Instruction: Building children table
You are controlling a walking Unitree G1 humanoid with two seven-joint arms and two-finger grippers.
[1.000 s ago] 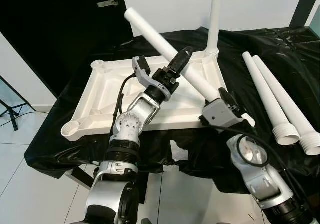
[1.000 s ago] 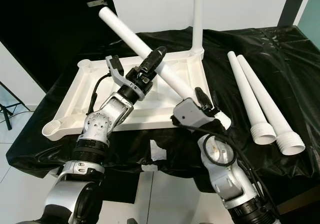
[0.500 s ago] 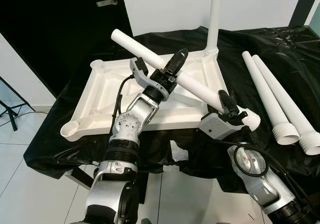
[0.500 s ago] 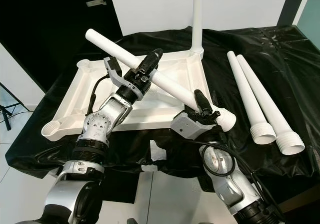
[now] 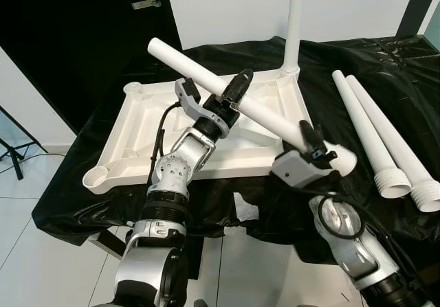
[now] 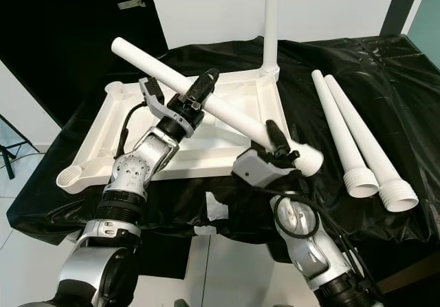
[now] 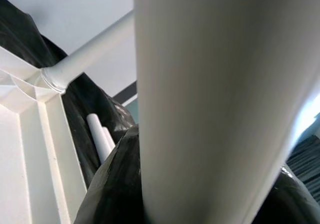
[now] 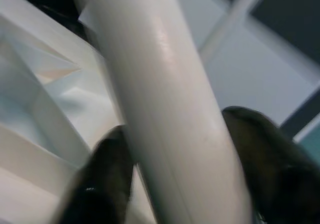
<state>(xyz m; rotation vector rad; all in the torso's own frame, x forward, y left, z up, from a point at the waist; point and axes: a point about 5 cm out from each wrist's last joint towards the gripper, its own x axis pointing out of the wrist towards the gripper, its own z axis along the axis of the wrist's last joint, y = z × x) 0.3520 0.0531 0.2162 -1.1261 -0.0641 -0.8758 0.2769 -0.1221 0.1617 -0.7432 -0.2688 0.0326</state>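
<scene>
A white table top (image 5: 137,132) lies upside down on a black-covered surface, with one white leg (image 5: 295,18) standing upright in its far right corner. I hold a second white leg (image 5: 268,115) slantwise above the top. My left gripper (image 5: 236,89) is shut on the middle of this leg. My right gripper (image 5: 317,149) is shut on it near its flared end (image 5: 346,160), by the top's near right corner. In the right wrist view the leg (image 8: 165,103) runs between the two black fingers (image 8: 107,174).
Two more white legs (image 5: 375,135) lie side by side on the black cloth (image 5: 405,73) to the right. Empty round sockets sit at the top's near left corner (image 5: 96,178) and far left corner (image 5: 133,86). A dark door stands behind on the left.
The held leg has tipped flatter, its far end dropping and swinging left, while its flared end stayed by the top's near right corner. Both grippers kept hold.
</scene>
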